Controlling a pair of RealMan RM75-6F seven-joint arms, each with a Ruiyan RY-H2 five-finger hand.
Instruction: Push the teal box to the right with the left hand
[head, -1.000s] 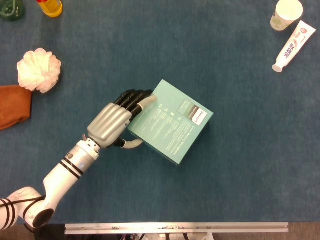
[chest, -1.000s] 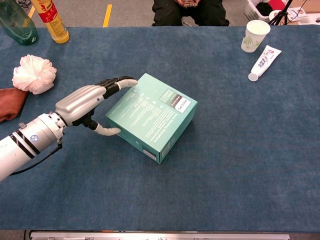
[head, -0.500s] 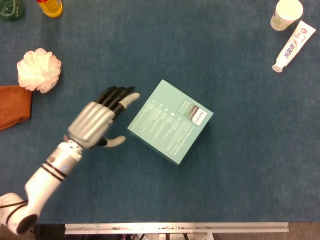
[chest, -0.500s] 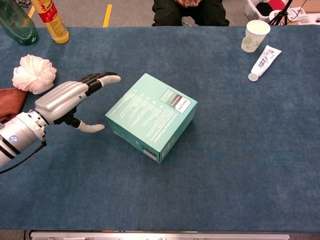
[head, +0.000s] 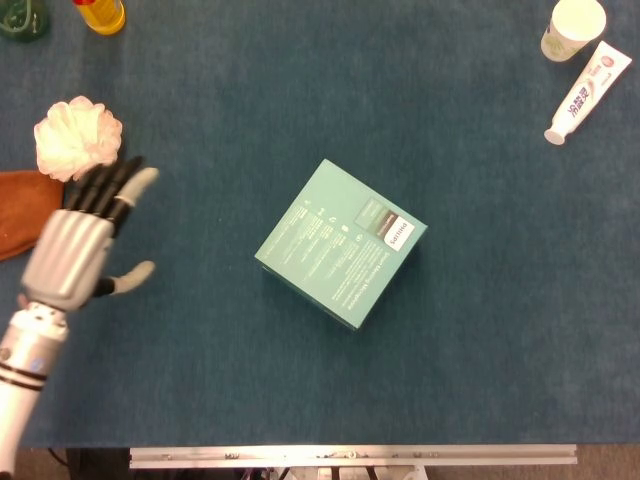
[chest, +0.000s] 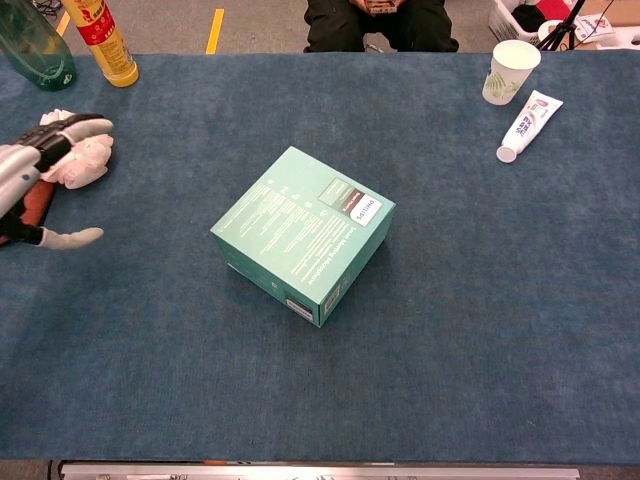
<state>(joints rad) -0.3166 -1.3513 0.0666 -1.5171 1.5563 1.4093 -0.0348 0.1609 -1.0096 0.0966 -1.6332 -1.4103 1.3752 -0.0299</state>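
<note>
Left hand (head: 75, 245) withdrawn leftward, fingers spread; teal box (head: 340, 243) well right.

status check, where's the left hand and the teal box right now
Left hand open, holding nothing, well left of the box. Right hand not in view. Teal box flat on the table, untouched. Nothing close on its right side.

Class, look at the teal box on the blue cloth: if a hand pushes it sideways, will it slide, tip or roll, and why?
The teal box is low, wide and flat-faced, so it would probably slide, not tip or roll. The blue cloth looks napped, so it may drag somewhat. Since the box sits corner-on to the left hand, an off-centre push would likely turn it.
</note>
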